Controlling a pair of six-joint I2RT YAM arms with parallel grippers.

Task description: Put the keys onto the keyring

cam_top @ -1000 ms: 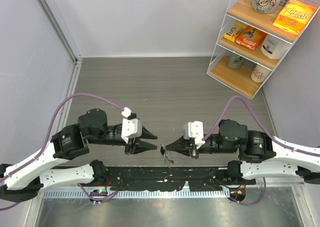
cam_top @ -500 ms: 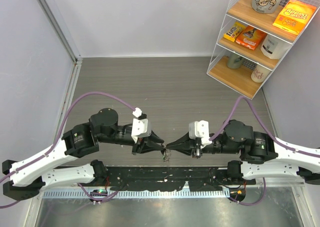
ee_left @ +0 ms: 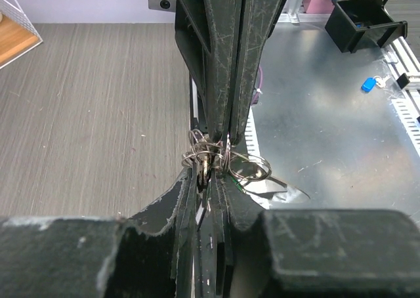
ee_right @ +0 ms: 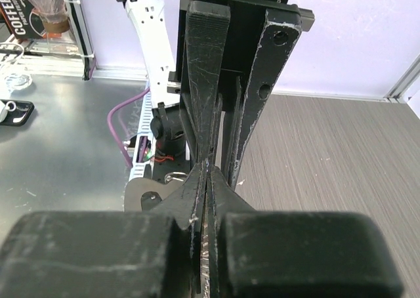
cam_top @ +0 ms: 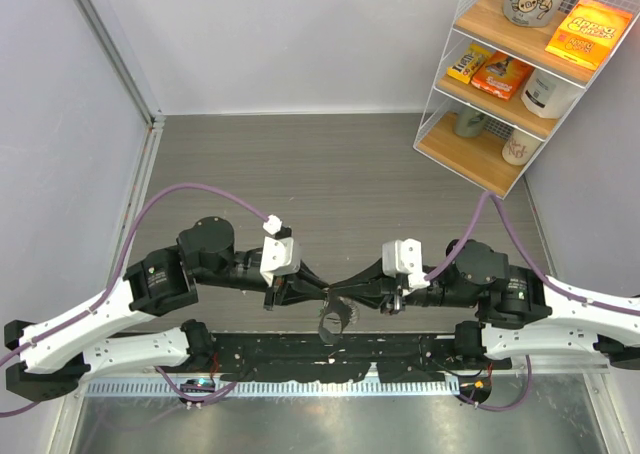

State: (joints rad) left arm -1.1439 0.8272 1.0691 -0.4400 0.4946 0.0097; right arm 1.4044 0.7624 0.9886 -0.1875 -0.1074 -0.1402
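Observation:
My two grippers meet tip to tip over the table's near edge. My left gripper is nearly shut, and in the left wrist view a bunch of small silver rings with a green speck sits at its tips. The keyring's grey loop hangs below the tips and shows in the right wrist view. My right gripper is shut, with a thin toothed key edge between its fingers. The other keys are hidden among the rings and fingers.
A wire shelf rack with boxes and mugs stands at the back right. A black rail runs along the near edge by the arm bases. A black bin and a small blue tag lie on the metal bench.
My left gripper has come in from the left and nearly shut at the right gripper's tip. The right gripper has risen slightly, and the grey loop now hangs free below them.

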